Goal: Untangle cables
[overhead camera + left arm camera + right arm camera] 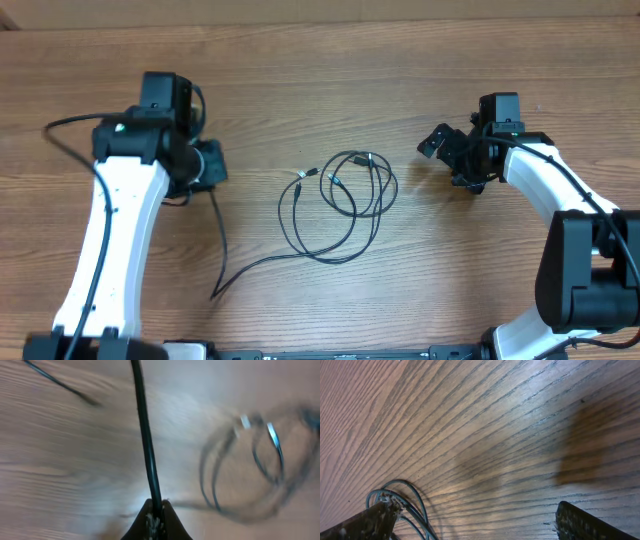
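- On the left we see the left gripper (210,165), high over the table (320,60). Its white arm (110,230) comes up from the near edge.
- This gripper is closed tight on one cable (147,450). In the left wrist view the thin black cable sits pinched between the two tips. It runs straight up and out of the picture.
- From above, we see that cable go from the gripper toward the near edge. There it makes a sharp turn. Then it curves to the right and joins the bunch.
- In the middle of the table lie the cables (340,205). They are thin and black. They lie flat on the wood in a few loose loops that cross each other. The loops are between the two grippers and touch neither one.
- We see small silver plugs (335,180) near the far side of the loops. In the left wrist view the loops and plugs look blurry.
- On the right is the right gripper (450,160). It is near the loops but apart from them.
- Its jaws stand wide open, and nothing is between them.
- In the right wrist view its two fingers (370,522) sit in the bottom corners, with bare wood between them. A bit of the loops shows just beside the finger in the bottom left corner. They do not touch.
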Tool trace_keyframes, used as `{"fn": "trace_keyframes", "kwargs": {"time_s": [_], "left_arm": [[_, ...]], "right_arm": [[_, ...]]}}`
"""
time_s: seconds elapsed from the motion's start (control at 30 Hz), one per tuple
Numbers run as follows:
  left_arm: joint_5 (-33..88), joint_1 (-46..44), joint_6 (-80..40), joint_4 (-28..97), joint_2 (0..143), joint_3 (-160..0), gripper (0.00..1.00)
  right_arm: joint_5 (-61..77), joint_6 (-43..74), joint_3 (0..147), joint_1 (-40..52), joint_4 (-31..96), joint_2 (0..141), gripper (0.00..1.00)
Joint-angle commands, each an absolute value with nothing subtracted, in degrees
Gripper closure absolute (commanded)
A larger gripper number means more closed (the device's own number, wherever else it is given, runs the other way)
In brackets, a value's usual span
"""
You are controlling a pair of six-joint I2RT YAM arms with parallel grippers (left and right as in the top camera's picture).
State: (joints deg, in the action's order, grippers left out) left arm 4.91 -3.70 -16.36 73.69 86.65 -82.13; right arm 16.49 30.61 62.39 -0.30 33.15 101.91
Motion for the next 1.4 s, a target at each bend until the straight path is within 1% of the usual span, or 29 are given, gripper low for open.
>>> {"fn": "trace_keyframes", "kwargs": {"time_s": [0.0, 0.2, 0.5, 0.67, 0.9, 1.0, 1.1, 1.3, 1.37], "left_arm": [[19.2, -5.6, -3.7, 76.9, 91.1, -82.6, 0.96], [19.3, -11.9, 0.3, 77.9, 97.1, -81.9, 0.96], [18.9, -23.7, 0.2, 72.2, 100.6, -81.4, 0.96], [14.1, -30.7, -0.8, 67.0, 100.8, -79.7, 0.96], [11.8, -36.6, -0.9, 58.8, 100.8, -72.6, 0.96], [11.8, -38.4, -0.8, 55.3, 100.8, -70.1, 0.92], [11.0, -39.5, -0.8, 51.8, 100.9, -67.7, 0.86], [9.5, -39.9, -0.8, 46.3, 100.9, -63.4, 0.84], [9.5, -39.9, -0.8, 45.6, 100.9, -62.9, 0.76]], "right_arm": [[16.1, 30.1, 62.1, -0.4, 33.1, 102.0, 0.0], [16.1, 30.1, 62.1, -0.4, 33.1, 102.0, 0.0], [16.1, 30.1, 62.1, -0.4, 33.1, 102.0, 0.0], [16.1, 30.1, 62.1, -0.4, 33.1, 102.0, 0.0], [16.1, 30.1, 62.1, -0.4, 33.1, 102.0, 0.0], [16.1, 30.1, 62.1, -0.4, 33.1, 102.0, 0.0], [16.1, 30.1, 62.1, -0.4, 33.1, 102.0, 0.0], [16.1, 30.1, 62.1, -0.4, 33.1, 102.0, 0.0], [16.1, 30.1, 62.1, -0.4, 33.1, 102.0, 0.0]]}}
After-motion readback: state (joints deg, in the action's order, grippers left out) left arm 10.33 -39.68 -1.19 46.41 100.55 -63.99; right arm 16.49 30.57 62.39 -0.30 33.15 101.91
